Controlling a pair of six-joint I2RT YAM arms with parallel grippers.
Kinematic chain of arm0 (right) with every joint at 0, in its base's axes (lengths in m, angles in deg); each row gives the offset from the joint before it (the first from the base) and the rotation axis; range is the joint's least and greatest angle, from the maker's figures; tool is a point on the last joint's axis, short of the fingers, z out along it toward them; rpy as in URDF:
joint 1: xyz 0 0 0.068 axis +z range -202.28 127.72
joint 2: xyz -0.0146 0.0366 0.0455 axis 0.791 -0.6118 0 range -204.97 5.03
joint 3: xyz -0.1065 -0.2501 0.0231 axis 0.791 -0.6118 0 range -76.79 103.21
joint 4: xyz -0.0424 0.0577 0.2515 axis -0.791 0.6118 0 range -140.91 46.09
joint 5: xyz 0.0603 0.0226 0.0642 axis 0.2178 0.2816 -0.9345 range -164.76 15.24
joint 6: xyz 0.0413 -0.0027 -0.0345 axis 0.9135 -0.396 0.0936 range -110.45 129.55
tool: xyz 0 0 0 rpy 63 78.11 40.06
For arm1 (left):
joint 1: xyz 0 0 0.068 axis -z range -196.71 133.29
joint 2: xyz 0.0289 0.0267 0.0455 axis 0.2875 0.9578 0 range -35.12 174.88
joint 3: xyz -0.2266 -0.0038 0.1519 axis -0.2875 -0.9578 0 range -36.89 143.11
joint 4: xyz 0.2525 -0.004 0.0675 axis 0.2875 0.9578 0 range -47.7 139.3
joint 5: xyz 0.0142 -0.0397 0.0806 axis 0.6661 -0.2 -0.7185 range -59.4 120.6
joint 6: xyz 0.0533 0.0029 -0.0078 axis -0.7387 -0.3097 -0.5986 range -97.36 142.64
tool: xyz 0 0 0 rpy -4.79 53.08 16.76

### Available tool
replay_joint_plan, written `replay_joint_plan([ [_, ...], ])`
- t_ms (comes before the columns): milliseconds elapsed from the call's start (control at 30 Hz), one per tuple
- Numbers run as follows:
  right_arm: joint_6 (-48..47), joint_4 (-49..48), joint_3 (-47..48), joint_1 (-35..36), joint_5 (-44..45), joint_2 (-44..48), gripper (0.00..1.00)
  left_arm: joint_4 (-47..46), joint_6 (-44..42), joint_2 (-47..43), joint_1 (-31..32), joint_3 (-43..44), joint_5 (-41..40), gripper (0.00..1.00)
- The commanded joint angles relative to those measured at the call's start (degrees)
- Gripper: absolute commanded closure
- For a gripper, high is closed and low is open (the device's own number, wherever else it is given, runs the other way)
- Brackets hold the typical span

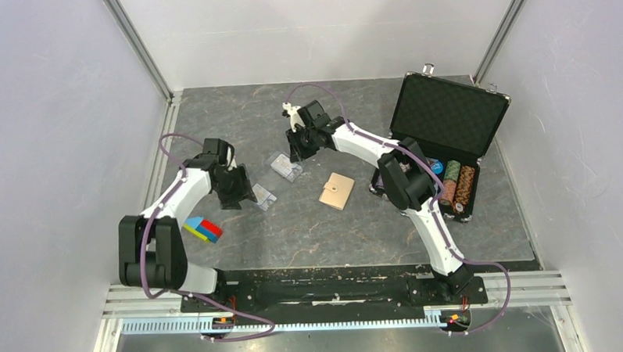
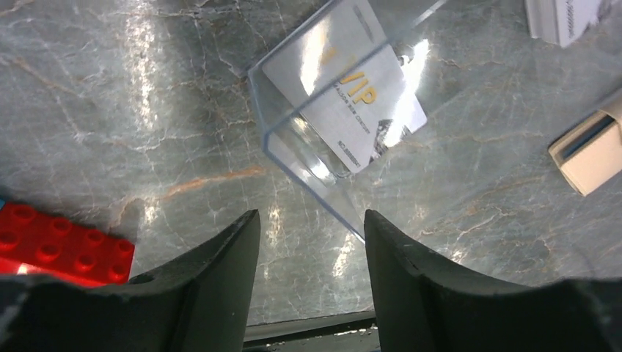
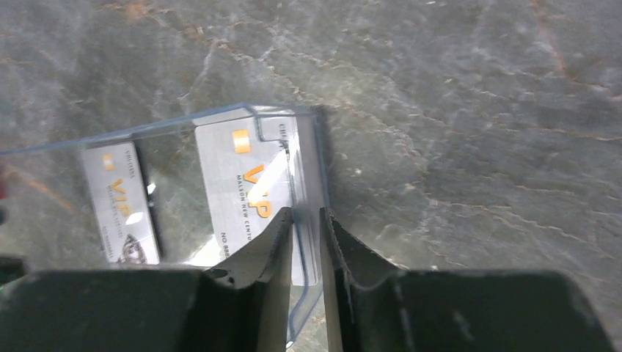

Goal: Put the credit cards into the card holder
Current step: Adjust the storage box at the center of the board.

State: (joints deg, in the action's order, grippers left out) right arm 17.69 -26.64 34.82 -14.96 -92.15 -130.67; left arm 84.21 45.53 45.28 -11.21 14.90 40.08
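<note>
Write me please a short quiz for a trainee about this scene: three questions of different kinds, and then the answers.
1. True or false: the card holder lies open.
2. Each credit card lies inside: A) a clear plastic case, B) the black case, C) the card holder.
3. Which end effector has a wall of a clear plastic case between its jaws?
Key: 1 false, it is folded shut. 2 A. 3 the right end effector; the left end effector stands open, just short of the other case.
</note>
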Motion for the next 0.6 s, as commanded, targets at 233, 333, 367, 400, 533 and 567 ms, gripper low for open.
replay_joint_plan([
  [233,7.97,-4.02,-12.47,-0.62,-4.77,8.71,0.79,-7.76,2.33,13.58,-0.05,9.38,-0.11,0.56],
  [333,11.26,-7.35,-16.3,-0.58,-8.16,10.57,0.74,-6.58,1.42,17.44,-0.05,14.51,-2.71,0.58],
  [367,12.51,-8.58,-17.27,-0.6,-9.09,11.03,0.73,-6.06,1.02,18.87,-0.05,16.38,-3.49,0.58],
  [400,13.7,-9.74,-18.17,-0.64,-10.16,11.38,0.71,-5.38,0.6,20.07,-0.12,17.94,-4.15,0.59],
  [533,17.04,-13.37,-19.03,-0.53,-13.63,11.6,0.61,-3.39,-0.69,24.49,-0.12,22.75,-7.79,0.6],
  [567,17.69,-13.71,-18.84,-0.56,-14.16,11.6,0.58,-3.04,-1.1,25.32,-0.14,23.7,-9.08,0.59],
])
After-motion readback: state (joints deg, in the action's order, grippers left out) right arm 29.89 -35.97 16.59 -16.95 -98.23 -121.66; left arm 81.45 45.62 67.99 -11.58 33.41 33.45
